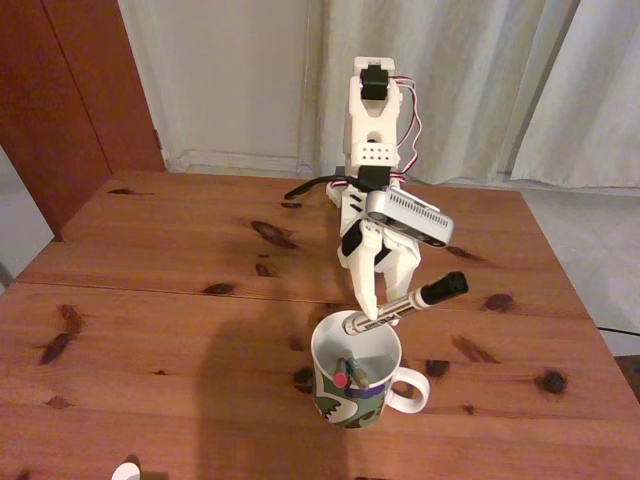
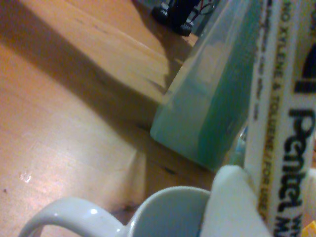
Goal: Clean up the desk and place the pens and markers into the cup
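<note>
A reddish-brown pine desk (image 1: 150,300) with dark knots filled the fixed view, a seam crossing it from side to side. A white robot arm (image 1: 372,130) rose from the far edge and leaned toward the near edge. There, a little right of centre, stood a white cup (image 1: 357,385) with a green, white and blue pattern, its handle pointing right.

The gripper (image 1: 372,312) pinched a white-barrelled marker (image 1: 405,304) with a black cap, held nearly level just above the cup's far rim, cap toward the right.

To finish well, the marker probably needed only to keep its lower end over the opening as the fingers parted; otherwise it could bridge the rim and roll off.

Two or three pens (image 1: 348,372) stood inside the cup, one red-tipped; their number and colours were hard to tell. The wrist view was blurred: the marker's print (image 2: 276,148) was cut off, and a teal slab (image 2: 207,108) beside it could not be identified.
</note>
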`<state>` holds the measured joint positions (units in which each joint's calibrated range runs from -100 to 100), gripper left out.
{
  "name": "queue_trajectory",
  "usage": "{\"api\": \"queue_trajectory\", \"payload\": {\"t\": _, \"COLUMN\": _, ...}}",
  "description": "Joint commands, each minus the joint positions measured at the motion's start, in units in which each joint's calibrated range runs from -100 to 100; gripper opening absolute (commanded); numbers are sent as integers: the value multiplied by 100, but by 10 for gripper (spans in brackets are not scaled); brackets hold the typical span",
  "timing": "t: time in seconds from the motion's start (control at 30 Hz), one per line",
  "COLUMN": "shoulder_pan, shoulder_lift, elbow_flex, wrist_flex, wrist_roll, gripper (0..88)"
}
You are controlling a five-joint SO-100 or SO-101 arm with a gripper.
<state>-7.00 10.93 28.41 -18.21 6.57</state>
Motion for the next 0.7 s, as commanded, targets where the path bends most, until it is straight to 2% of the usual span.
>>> {"api": "queue_trajectory", "payload": {"t": 0.0, "shoulder_pan": -35, "shoulder_lift": -63, "elbow_flex": -316, "wrist_flex": -110, "wrist_roll": -18, "gripper": 12}}
{"api": "queue_trajectory", "payload": {"t": 0.07, "shoulder_pan": -27, "shoulder_lift": -63, "elbow_flex": -307, "wrist_flex": -110, "wrist_roll": -18, "gripper": 19}}
{"api": "queue_trajectory", "payload": {"t": 0.27, "shoulder_pan": 5, "shoulder_lift": -121, "elbow_flex": -208, "wrist_flex": -128, "wrist_roll": -133, "gripper": 133}}
{"api": "queue_trajectory", "payload": {"t": 0.67, "shoulder_pan": 21, "shoulder_lift": -154, "elbow_flex": -82, "wrist_flex": -171, "wrist_roll": -133, "gripper": 133}}
